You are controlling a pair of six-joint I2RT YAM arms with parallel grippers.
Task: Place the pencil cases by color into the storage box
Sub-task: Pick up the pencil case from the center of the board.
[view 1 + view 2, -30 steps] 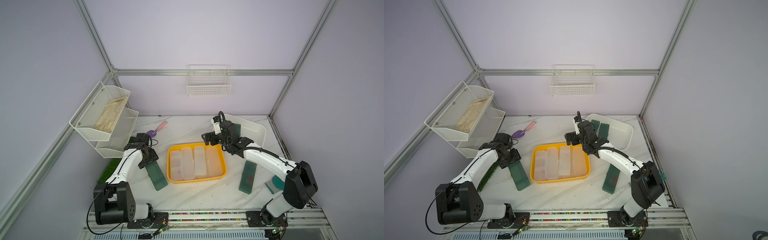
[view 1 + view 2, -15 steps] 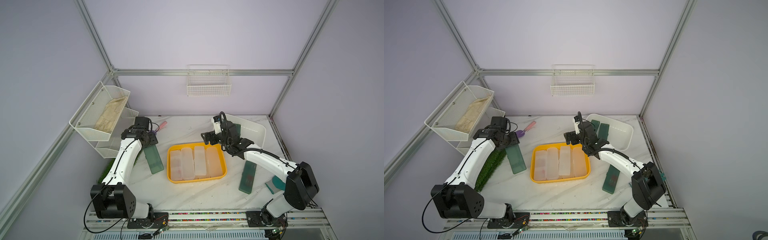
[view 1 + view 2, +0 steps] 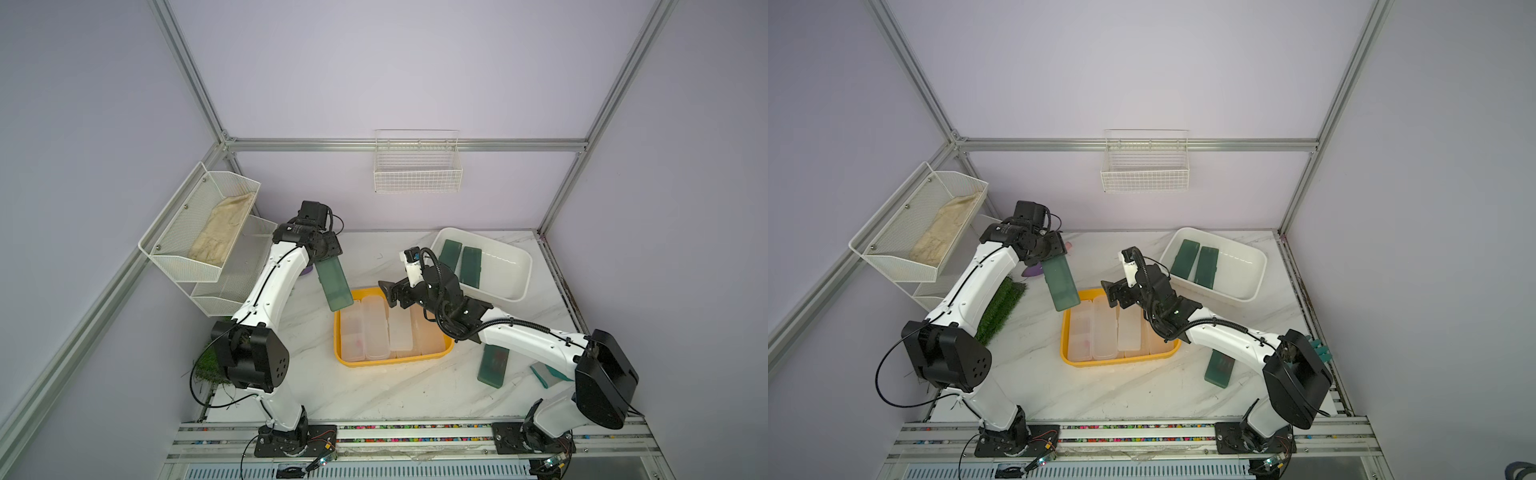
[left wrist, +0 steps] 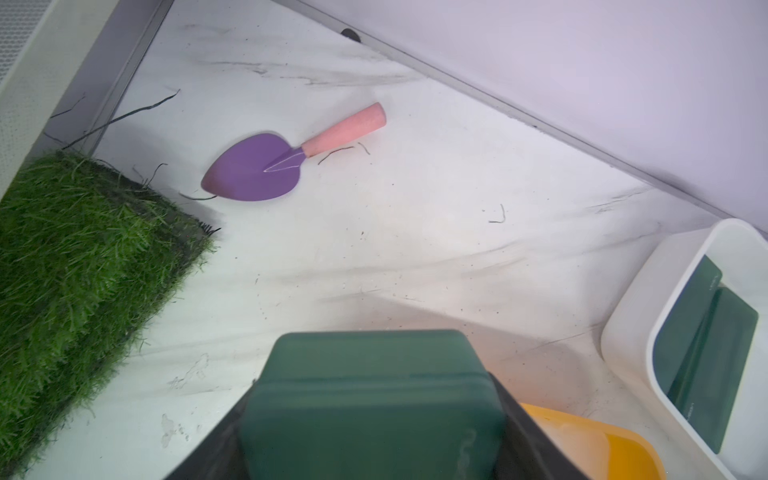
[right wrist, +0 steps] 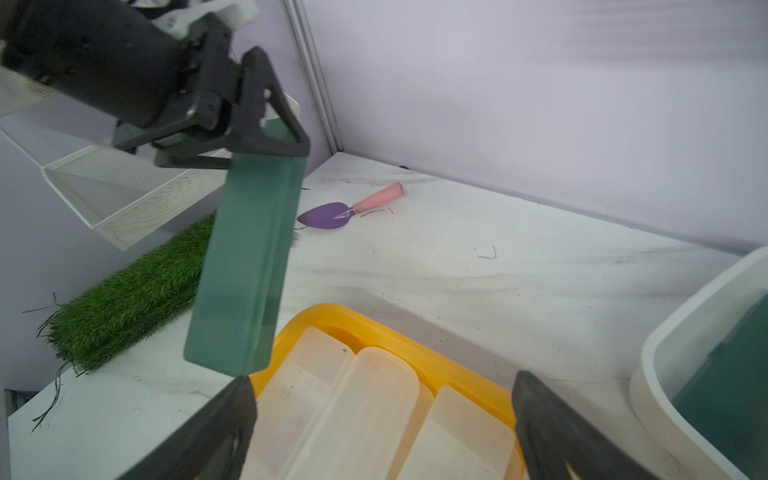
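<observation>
The left gripper [image 3: 327, 254] is clenched on one short end of a dark green pencil case [image 3: 333, 282], which hangs clear of the table, tilted, with its free end over the far-left corner of the yellow tray [image 3: 343, 360]. That tray already holds the frosted clear cases [image 3: 376, 328], while the two green cases [image 3: 460, 259] lie in the white bin [image 3: 523, 266] at the far right, and another green case [image 3: 492, 365] lies on the table by the right arm. The main risk is the end-on hold. The long case can pivot or slip between the pads, and a drop here would land it among the frosted ones, the wrong colour. The right gripper [image 3: 394, 294] hangs released, jaws wide, over the tray and between the case and the bin. A straight carry across could clip that arm, and if a handover is meant, a mistimed release would let the case fall.
</observation>
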